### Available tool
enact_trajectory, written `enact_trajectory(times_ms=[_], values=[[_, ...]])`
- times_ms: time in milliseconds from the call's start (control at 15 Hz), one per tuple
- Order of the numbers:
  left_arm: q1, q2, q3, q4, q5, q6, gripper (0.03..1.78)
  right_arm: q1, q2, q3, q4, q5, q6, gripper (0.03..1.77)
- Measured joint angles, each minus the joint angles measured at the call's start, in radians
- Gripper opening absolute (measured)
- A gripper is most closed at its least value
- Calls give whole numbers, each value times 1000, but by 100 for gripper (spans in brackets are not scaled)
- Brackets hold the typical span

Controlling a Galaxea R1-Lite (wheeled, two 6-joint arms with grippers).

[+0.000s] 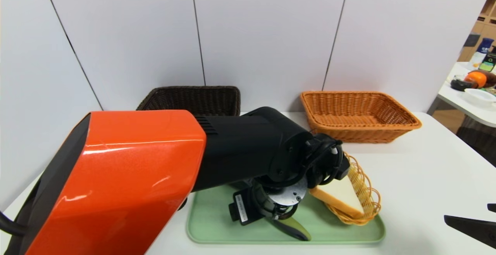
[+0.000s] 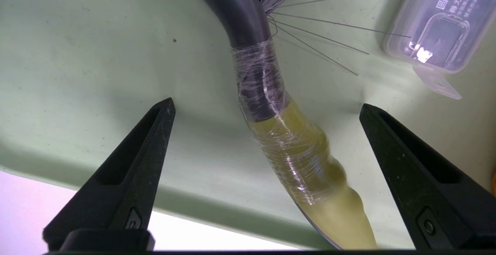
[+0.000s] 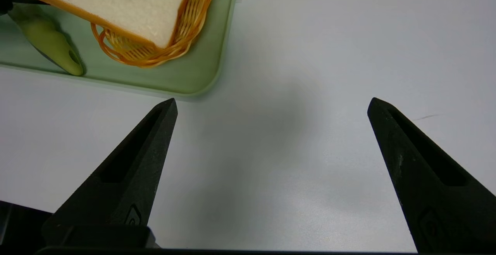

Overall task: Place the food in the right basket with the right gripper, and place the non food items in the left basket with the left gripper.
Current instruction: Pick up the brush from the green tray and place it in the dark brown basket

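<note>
My left gripper (image 2: 267, 107) hangs over the green tray (image 1: 217, 224), jaws spread wide with the brush (image 2: 267, 92) lying on the tray between them, not touching either one. The olive handle points toward the tray's near edge, and the plastic-wrapped part sits right in the gap. The clear grey case (image 2: 434, 26) lies just beside the bristles on the same tray.

The bread slice (image 1: 337, 195) leans in the little yellow wicker dish (image 1: 366, 197) at the tray's right end.

My right gripper (image 3: 271, 104) hovers over bare white counter (image 3: 310, 73) to the right of the tray, jaws spread too, holding nothing.

Brown basket (image 1: 193, 98) sits back left, orange basket (image 1: 358, 115) back right, against the wall.
</note>
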Motion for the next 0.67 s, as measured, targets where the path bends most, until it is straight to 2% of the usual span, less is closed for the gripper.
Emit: enact_trajectory(times_ms=[467, 533, 667], values=[[-2, 0, 0, 6, -1, 0, 169, 0, 2, -1, 0, 2, 0, 170], [-2, 0, 0, 10, -1, 0, 160, 0, 2, -1, 0, 2, 0, 170], [-4, 2, 0, 12, -1, -1, 126, 0, 2, 0, 0, 2, 0, 170]])
